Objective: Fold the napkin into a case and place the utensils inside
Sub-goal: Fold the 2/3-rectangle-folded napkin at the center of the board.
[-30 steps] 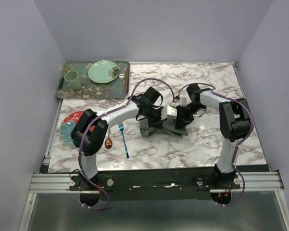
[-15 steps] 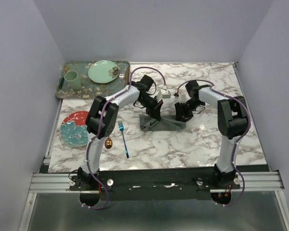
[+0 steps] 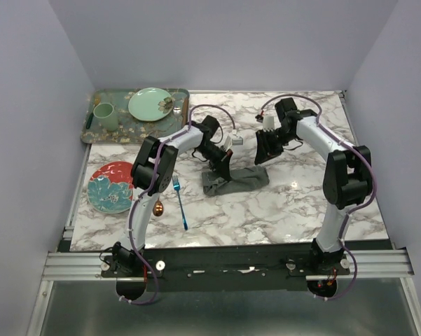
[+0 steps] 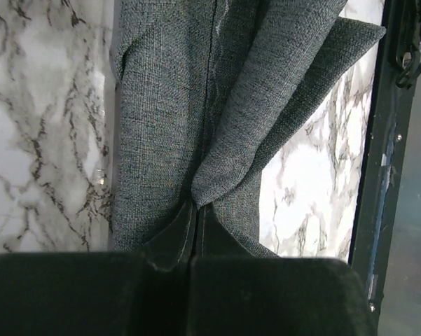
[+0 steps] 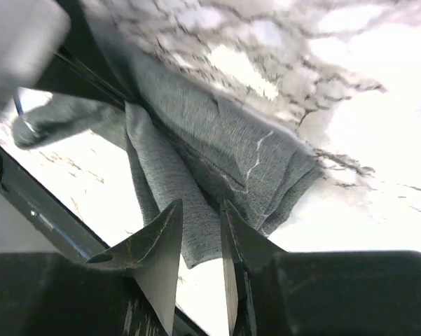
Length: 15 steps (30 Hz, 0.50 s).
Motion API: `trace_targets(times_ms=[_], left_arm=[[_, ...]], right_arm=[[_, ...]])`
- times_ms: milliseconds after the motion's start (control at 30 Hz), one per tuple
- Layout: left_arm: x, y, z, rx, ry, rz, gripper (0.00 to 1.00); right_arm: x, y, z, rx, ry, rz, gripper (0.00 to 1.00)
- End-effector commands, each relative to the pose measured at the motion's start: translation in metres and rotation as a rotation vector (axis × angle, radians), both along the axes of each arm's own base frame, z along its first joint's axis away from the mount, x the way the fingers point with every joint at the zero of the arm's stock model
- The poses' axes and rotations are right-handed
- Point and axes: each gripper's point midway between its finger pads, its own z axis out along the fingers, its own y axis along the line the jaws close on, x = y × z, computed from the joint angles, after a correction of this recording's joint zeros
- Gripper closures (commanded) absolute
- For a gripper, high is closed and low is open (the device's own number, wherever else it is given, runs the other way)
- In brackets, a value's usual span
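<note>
left gripper (image 4: 195, 213): fingers pressed together, pinching a fold of the napkin (image 4: 169, 105)
right gripper (image 5: 200, 213): fingers slightly apart, nothing between them, above the napkin's right end
napkin: loosely folded strip, rumpled, around the table (image 3: 301, 203) centre
fork (image 3: 181, 204): flat on the marble left of the napkin, towards the near edge, tines to the far edge
spoon (image 3: 157, 208): just left of the fork, partly behind the left arm
red plate (image 3: 109, 189): by the left edge
tray (image 3: 126, 131): far-left corner, carrying a green plate (image 3: 150, 103) and a cup (image 3: 105, 115)
</note>
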Motion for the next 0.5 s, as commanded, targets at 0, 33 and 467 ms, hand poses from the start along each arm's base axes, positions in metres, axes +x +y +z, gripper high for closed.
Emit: trace_targets(times_ms=[0,33,467], left_arm=[[-0.03,0.004,0.009,-0.009,0.065,-0.029,1.0],[-0.034,0.004,0.009,-0.01,0.06,-0.04,1.0],[-0.056,-0.001,0.033,-0.051,0.22,0.023,1.0]], right_arm=[[0.021,-0.003,0.016,-0.018,-0.083,-0.044,0.63],[0.021,-0.002,0.015,-0.011,-0.078,-0.044,0.64],[-0.025,0.008,0.044,0.159,-0.132,0.097,0.53]])
